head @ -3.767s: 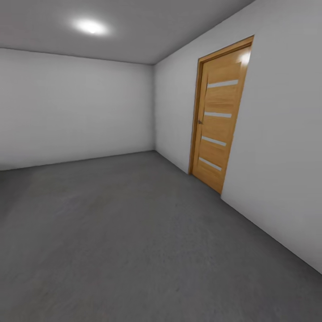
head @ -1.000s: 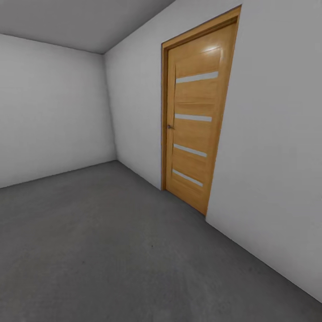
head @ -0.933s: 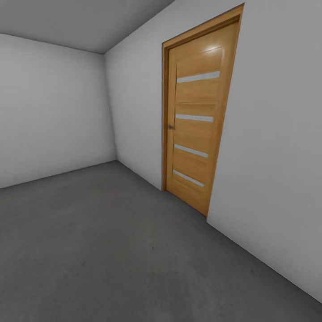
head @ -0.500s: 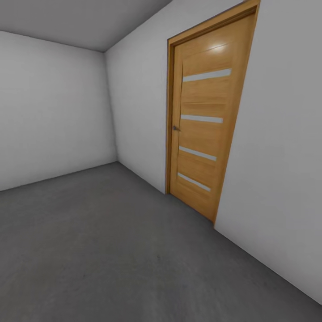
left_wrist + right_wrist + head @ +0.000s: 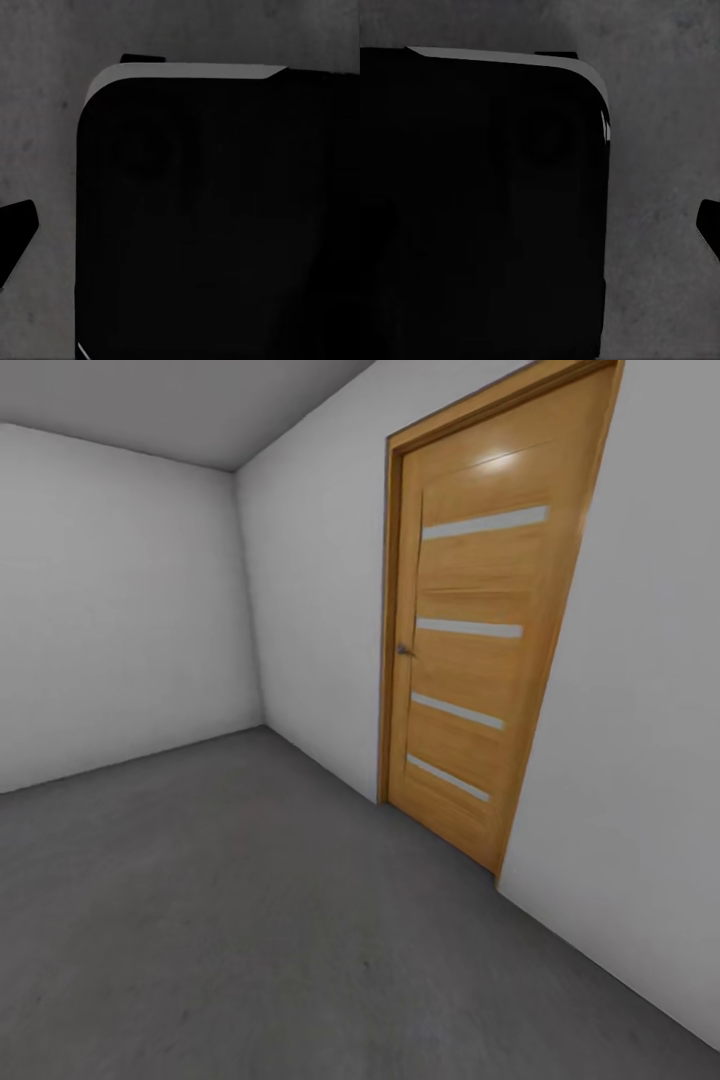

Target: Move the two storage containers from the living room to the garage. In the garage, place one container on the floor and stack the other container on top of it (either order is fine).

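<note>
I am in the garage, a bare room with white walls and a dark grey floor (image 5: 250, 930). The two storage containers and the living room are out of view. In the left wrist view a black rounded part of my own body (image 5: 210, 225) hangs over the grey floor (image 5: 37, 112), with a dark finger tip (image 5: 13, 234) at the picture's edge. The right wrist view is much the same: black body (image 5: 472, 210), grey floor (image 5: 660, 150), and a sliver of dark finger (image 5: 709, 225) at the edge.
A shut wooden door (image 5: 485, 660) with several glass slits and a small handle (image 5: 403, 650) stands in the white wall (image 5: 640, 710) to my right. Another white wall (image 5: 120, 610) closes the far end. Open grey floor stretches ahead and to the left.
The whole head view has shifted: the camera has come nearer the door, which now looks larger and sits further right. Nothing in the room has moved.
</note>
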Available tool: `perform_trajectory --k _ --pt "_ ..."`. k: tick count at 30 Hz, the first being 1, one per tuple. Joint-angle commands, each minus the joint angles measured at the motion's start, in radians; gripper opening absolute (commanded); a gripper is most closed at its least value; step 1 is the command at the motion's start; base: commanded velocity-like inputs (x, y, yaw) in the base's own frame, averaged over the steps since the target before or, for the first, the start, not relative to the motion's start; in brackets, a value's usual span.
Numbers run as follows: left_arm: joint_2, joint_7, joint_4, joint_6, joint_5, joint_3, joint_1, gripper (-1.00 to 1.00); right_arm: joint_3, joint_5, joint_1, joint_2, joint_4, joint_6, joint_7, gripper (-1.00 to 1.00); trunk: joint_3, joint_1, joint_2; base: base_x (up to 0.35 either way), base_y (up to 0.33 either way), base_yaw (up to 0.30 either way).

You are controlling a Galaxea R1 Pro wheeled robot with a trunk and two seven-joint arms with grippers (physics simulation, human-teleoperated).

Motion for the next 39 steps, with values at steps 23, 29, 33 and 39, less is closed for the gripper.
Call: perform_trajectory --k 23,29,33,39 --pt "-0.002 0.003 0.000 -0.003 0.004 0.002 0.000 1.00 -0.007 -0.004 -0.001 0.003 0.002 -0.011 0.000 1.00 -0.001 0.001 0.000 0.322 0.007 0.000" --pt "-0.002 0.003 0.000 -0.003 0.003 0.003 0.000 1.00 -0.012 -0.011 -0.001 0.001 0.002 -0.011 0.011 1.00 -0.001 0.001 0.000 0.323 0.000 -0.090" --pt "-0.002 0.002 0.000 -0.003 0.003 0.003 0.000 1.00 -0.012 -0.012 -0.001 0.000 0.002 -0.011 0.013 1.00 -0.001 0.001 0.000 0.323 0.000 -0.219" --pt "-0.002 0.000 0.000 -0.003 0.002 0.003 0.000 1.00 -0.012 -0.012 -0.001 0.000 0.002 -0.012 0.014 1.00 -0.001 0.001 0.000 0.323 0.000 -0.244"
